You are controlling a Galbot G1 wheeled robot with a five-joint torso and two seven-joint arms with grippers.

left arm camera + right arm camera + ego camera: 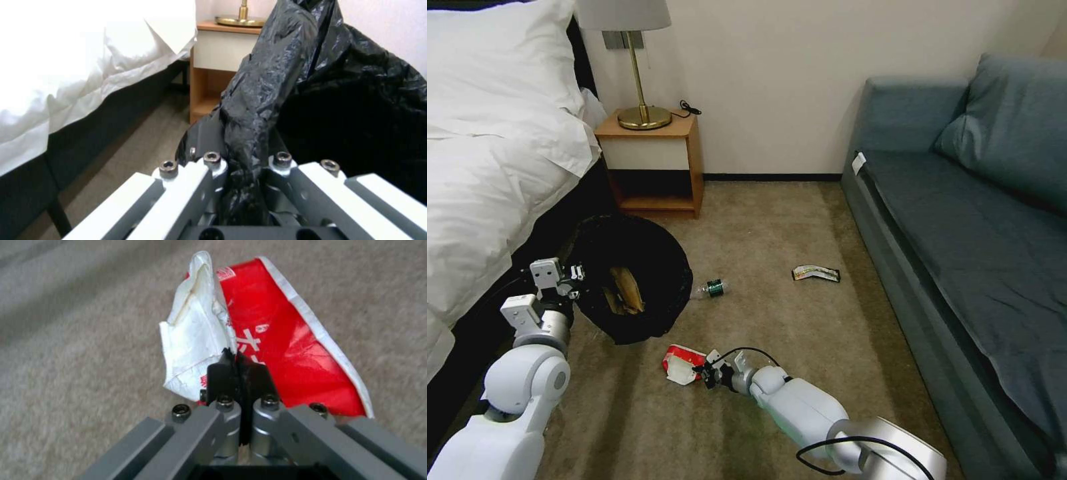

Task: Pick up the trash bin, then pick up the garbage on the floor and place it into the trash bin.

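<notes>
1. The left gripper (579,280) is clenched on the black-bag-lined rim of the small round trash bin (630,283), which hangs tilted just beyond it, crumpled brown paper (625,291) inside.
2. The right gripper (706,373) is clamped on the crushed red-and-white packet (682,363), low over the beige-brown carpet floor (774,313).
3. Well beyond that gripper lie the small clear green-labelled bottle (712,289) and, farther right, the flat black-white-yellow wrapper (816,273).
</notes>
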